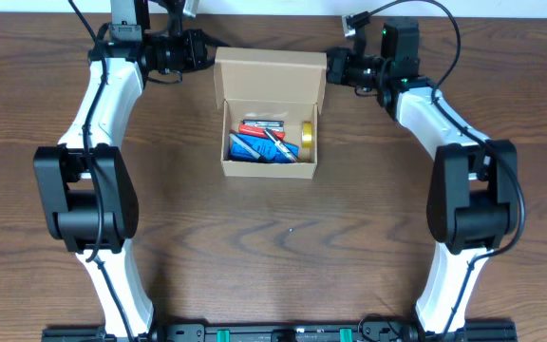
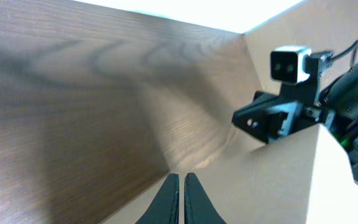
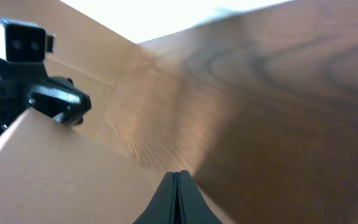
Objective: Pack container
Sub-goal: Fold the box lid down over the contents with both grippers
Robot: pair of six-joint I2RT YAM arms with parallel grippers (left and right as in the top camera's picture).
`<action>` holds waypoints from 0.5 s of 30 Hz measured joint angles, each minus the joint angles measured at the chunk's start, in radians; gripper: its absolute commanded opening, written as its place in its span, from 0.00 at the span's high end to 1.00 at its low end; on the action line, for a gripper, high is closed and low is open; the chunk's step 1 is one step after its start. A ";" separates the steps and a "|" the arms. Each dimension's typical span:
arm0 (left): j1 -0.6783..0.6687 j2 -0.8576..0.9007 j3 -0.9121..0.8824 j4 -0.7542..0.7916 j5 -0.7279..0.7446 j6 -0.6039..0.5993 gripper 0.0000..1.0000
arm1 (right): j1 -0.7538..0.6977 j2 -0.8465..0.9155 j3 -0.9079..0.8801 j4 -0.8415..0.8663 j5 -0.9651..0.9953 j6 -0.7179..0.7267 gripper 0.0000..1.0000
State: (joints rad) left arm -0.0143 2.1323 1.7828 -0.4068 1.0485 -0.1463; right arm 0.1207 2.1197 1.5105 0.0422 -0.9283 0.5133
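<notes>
Scene: an open container (image 1: 269, 171) of tan cardboard sits on a dark wood-grain counter (image 1: 273, 247), toward the far edge and midway between two white-and-black arms.

Container: upright and squared to the counter edge, with its lid (image 1: 269, 76) flung back and standing up on the far side.

Contents: a jumble of silver and red pens (image 1: 259, 142) and a flat blue item fills the left and middle of the box; a yellow roll (image 1: 307, 138) sits against the right wall. Finer detail is too small to read.

Left fingers (image 2: 169, 190): drawn almost together, with only a thin slit between them and nothing seen in it. From overhead they sit just beside the lid's left edge; contact cannot be judged.

Right fingers (image 3: 178, 186): pressed together with no gap showing and nothing visibly held. They sit just beside the lid's right edge, a tan cardboard surface close in front of them.

Across the lid: each wrist view catches the other arm's white camera (image 2: 291, 64) on its black bracket, looking over the cardboard.

Arms: both reach in from the near edge, elbows out, wrists turned inward to face each other.
</notes>
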 measured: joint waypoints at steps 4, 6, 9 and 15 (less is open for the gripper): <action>0.000 -0.026 0.000 -0.129 0.000 0.082 0.94 | 0.000 -0.043 0.000 -0.124 0.002 -0.082 0.98; 0.000 -0.041 0.000 -0.196 0.000 0.129 0.94 | 0.000 -0.072 0.000 -0.201 0.012 -0.129 0.98; 0.000 -0.066 0.000 -0.282 -0.002 0.203 0.94 | 0.001 -0.113 0.000 -0.296 0.035 -0.191 0.98; -0.001 -0.136 0.001 -0.486 -0.044 0.353 0.94 | 0.010 -0.212 0.000 -0.490 0.120 -0.327 0.98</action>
State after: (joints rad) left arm -0.0154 1.9965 1.7836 -0.8932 1.0046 0.2066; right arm 0.1310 1.9072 1.5108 -0.4480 -0.8085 0.1867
